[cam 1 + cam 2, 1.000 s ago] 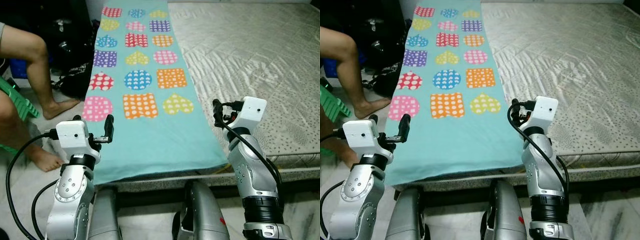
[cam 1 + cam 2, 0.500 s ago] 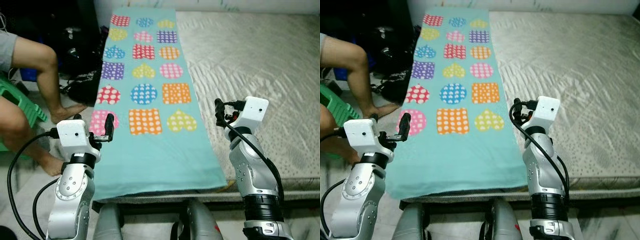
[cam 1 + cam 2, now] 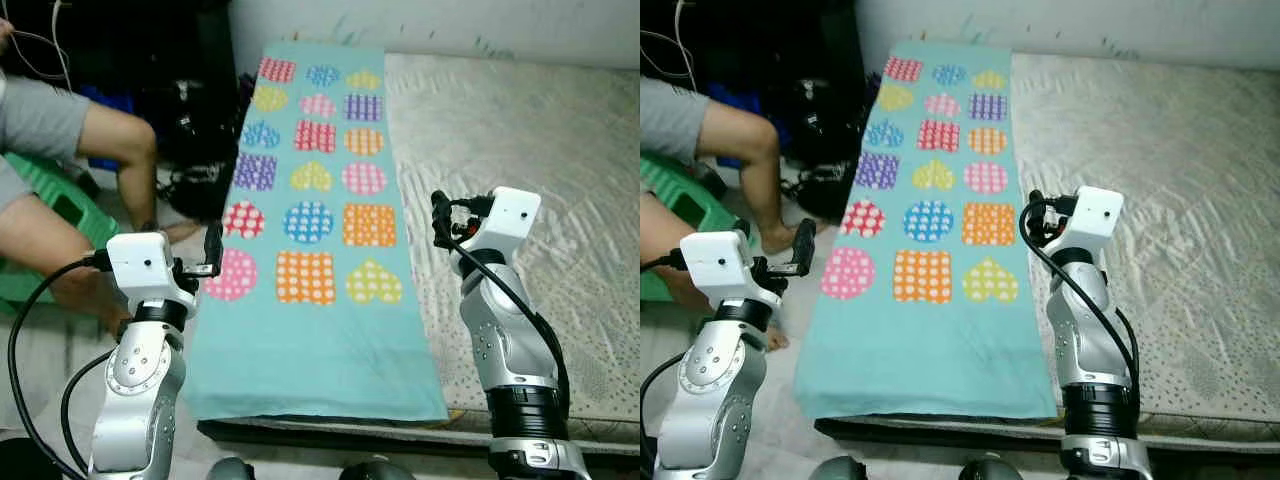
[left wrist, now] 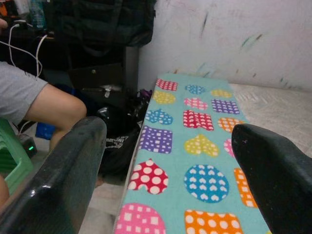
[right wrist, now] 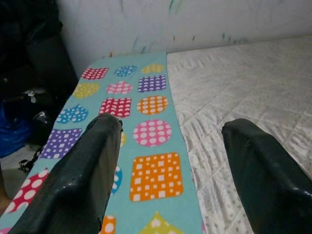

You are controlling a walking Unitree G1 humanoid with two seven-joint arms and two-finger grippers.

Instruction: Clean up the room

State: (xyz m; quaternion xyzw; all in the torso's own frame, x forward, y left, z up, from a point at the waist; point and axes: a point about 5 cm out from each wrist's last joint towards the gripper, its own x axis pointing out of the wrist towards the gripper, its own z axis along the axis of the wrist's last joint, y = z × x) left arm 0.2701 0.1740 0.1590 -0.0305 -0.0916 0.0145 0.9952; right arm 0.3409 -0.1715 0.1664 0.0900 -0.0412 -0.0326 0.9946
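Note:
A teal blanket (image 3: 315,300) printed with coloured hearts, circles and squares lies flat along the left strip of a grey quilted mattress (image 3: 530,140). Its near edge reaches the foot of the bed. My left gripper (image 3: 207,260) is held up over the blanket's left edge, open, with nothing between its fingers (image 4: 68,170). My right gripper (image 3: 440,215) hovers at the blanket's right edge, where it meets the bare mattress. It is open and empty too, and its fingers (image 5: 92,161) frame the patterned cloth (image 5: 146,141).
A person sits on a green stool (image 3: 55,205) left of the bed, one bare leg (image 3: 120,150) close to my left arm. Black bags (image 3: 200,120) are piled on the floor beside the bed's left side. A white wall (image 3: 450,25) stands behind the bed.
The whole picture has shifted: the bed sits lower in view, and the wall and more of the person show. My legs have mostly left the frame. Both arms keep their pose and the blanket lies unchanged.

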